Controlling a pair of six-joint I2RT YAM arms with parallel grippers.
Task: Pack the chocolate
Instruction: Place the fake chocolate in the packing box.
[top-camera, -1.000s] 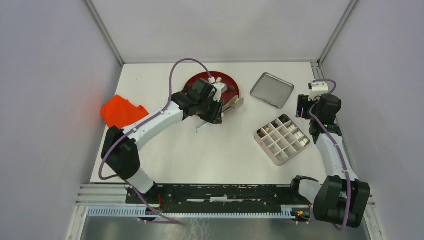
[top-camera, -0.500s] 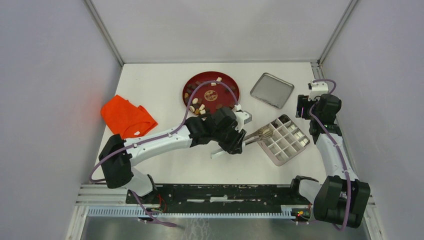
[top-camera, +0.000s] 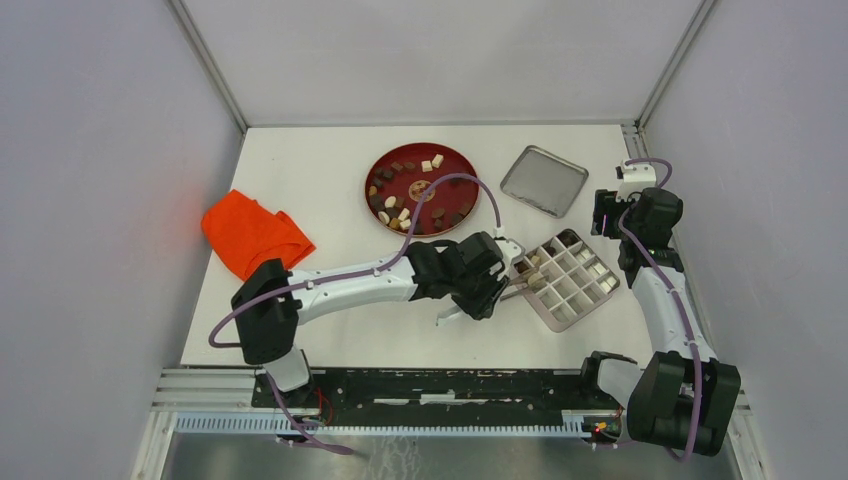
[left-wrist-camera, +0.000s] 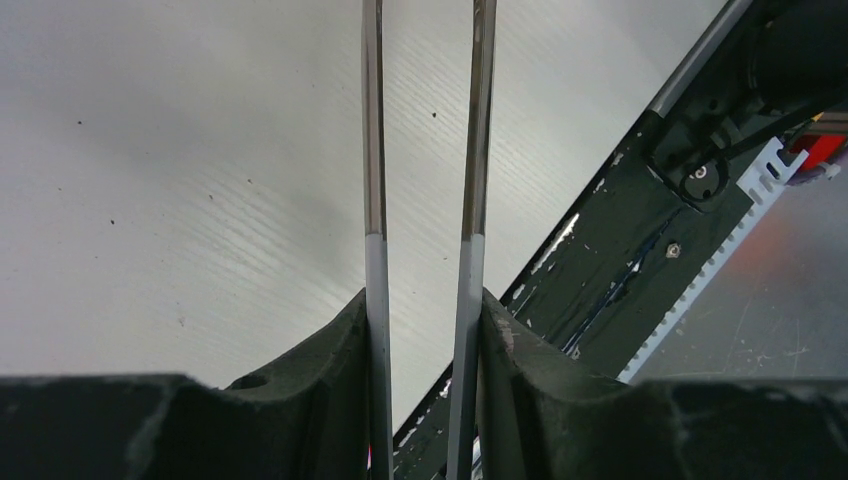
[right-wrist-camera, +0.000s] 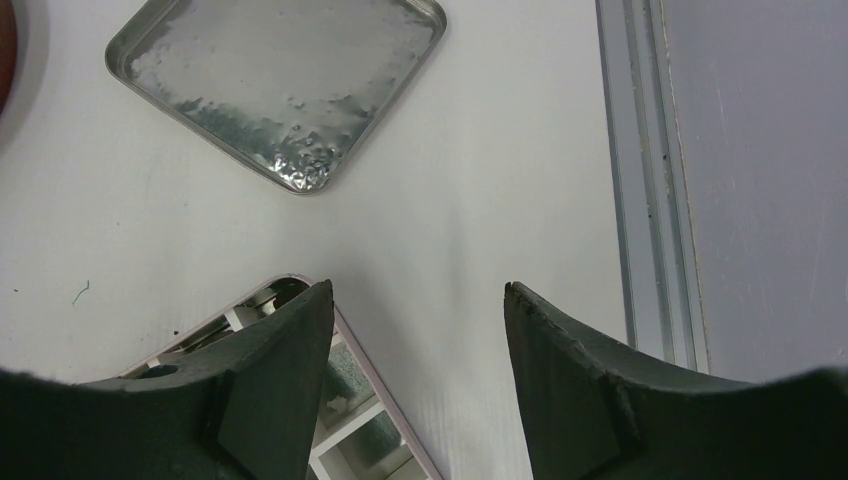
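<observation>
Grip check: left pincer (left-wrist-camera: 425, 340) is clamped on tweezers (left-wrist-camera: 372, 150), tines squeezed near-parallel with a gap between them. Tips sit at the near-left edge of the box (top-camera: 587, 308). Can't tell if a piece is between the tips: the wrist view cuts them off and the top view is too small.

Most chocolate (top-camera: 392, 201) is on the plate (top-camera: 470, 170), beyond the box's left corner. A few pieces look to be in cells along the box's left side.

Right pincer (right-wrist-camera: 415, 290) is open and empty, over bare desk beyond the box's far-right side. Tray (right-wrist-camera: 280, 80) lies just beyond the box.

Risks:
- Tips catch a divider or the rim, and the box skids on the desk. Nothing holds it.
- Squeeze slackens early, so any piece drops outside the box.
- Tines twist in the pincer and the aim goes off by a cell.
</observation>
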